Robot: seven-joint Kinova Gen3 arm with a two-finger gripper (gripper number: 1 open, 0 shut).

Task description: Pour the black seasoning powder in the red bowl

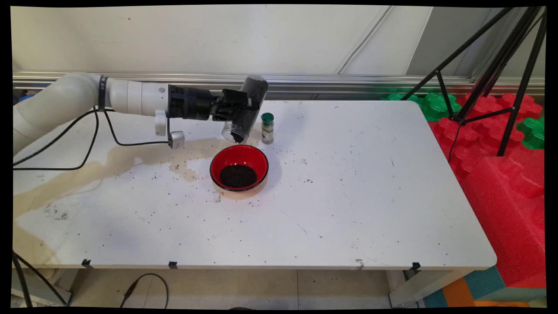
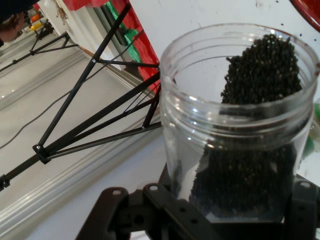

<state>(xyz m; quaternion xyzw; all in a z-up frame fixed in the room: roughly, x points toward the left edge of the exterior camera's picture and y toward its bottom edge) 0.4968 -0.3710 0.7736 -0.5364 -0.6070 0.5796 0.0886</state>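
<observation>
Above the table's far left: gripper — it reaches in level from the left and is clamped round a clear plastic jar, one finger on either side of the jar's body as the hand view shows.
Jar's axis: tilted, closed base up and toward the wall, open mouth down and toward the near side; the long axis runs steeply from upper right to lower left in the main view.
Jar's contents: small dark grains lie banked along one wall right up to the threaded rim, filling much of the jar.
Key relation: the jar's mouth hangs in the air just behind the far rim of the red bowl, which lies below and toward the near side of the gripper — mouth and bowl are apart, not touching.
Bowl's contents: a dark heap of the same sort of grain sits in the middle of the bowl's red inside.
Just right of the jar: a small spice bottle with a green cap stands upright on the table, close beside the jar's mouth and behind the bowl.
Tabletop: loose dark grains are scattered around the bowl, and the arm's tan shadow spreads to its left.
</observation>
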